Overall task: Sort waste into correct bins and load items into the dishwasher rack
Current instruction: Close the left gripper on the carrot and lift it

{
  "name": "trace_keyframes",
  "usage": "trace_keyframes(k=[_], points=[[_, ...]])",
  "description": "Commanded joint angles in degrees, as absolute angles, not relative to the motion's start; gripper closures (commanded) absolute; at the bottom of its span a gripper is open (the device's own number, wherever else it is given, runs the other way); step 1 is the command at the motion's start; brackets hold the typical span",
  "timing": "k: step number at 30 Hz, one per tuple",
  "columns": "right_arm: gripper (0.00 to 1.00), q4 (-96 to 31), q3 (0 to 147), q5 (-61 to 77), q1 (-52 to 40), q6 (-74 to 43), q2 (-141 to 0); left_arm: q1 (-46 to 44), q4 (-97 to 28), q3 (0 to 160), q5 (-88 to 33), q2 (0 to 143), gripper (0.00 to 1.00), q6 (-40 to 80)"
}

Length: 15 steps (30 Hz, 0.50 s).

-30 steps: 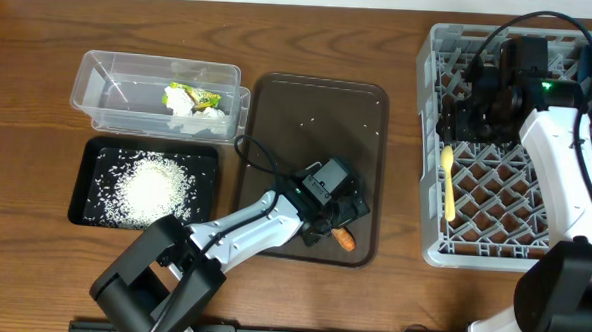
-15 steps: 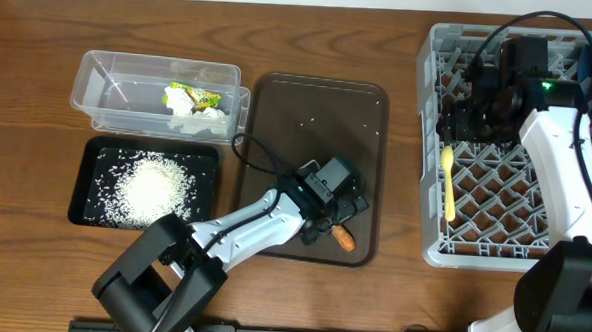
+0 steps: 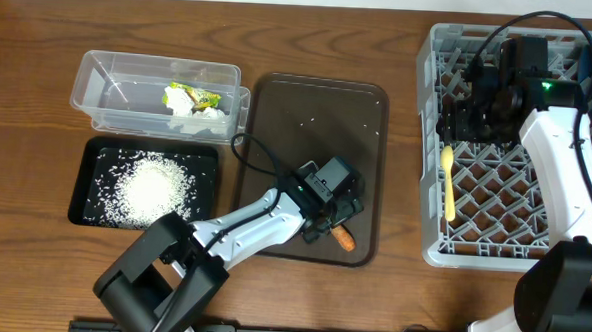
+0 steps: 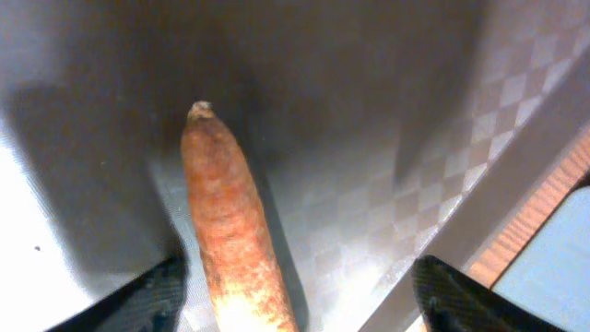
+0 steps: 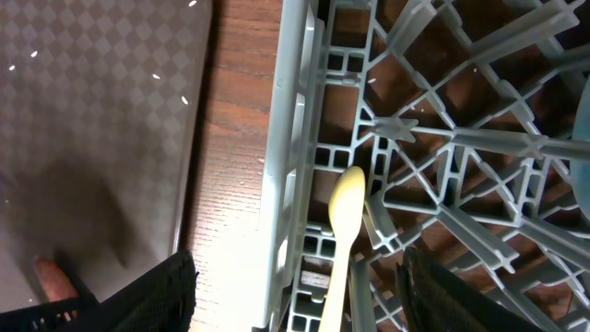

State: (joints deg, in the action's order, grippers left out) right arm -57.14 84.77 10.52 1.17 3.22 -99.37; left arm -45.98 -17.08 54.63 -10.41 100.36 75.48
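Left wrist view shows the small orange carrot piece (image 4: 230, 231) lying ungripped between the spread fingers of your left gripper (image 4: 309, 300), on the flat dark brown plastic tray (image 3: 318, 117) near its front rim. The carrot sits close to one finger rather than centred. If you close now, that finger may shove or roll it across the slick surface. Your right gripper (image 5: 300, 304) hangs open and empty over the wall of the grey lattice rack (image 3: 432, 142), beside the pale yellow spoon (image 3: 447, 183) inside. Count one carrot piece, one spoon, one rack and two bins: a clear plastic tub (image 3: 109, 93) and a shallow black tray (image 3: 88, 152).
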Motion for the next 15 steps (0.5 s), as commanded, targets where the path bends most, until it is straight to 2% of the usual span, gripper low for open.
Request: trace_keyframes(k=[1,5,6,15], points=[[0.31,-57.0,85.8,10.8,0.8,3.5,-98.7,-46.1,-17.7,53.7,-9.8,103.0,0.31,75.3],[0.31,-57.1,85.8,10.8,0.8,3.5,-98.7,-46.1,-17.7,53.7,-10.3,103.0,0.51,75.3],[0.31,-57.1,85.8,10.8,0.8,3.5,-98.7,-46.1,-17.7,53.7,-10.5,103.0,0.53,75.3],[0.31,-57.2,85.8,10.9,0.8,3.5,-98.7,-46.0,-17.6,53.7,-10.4,103.0,0.57,75.0]])
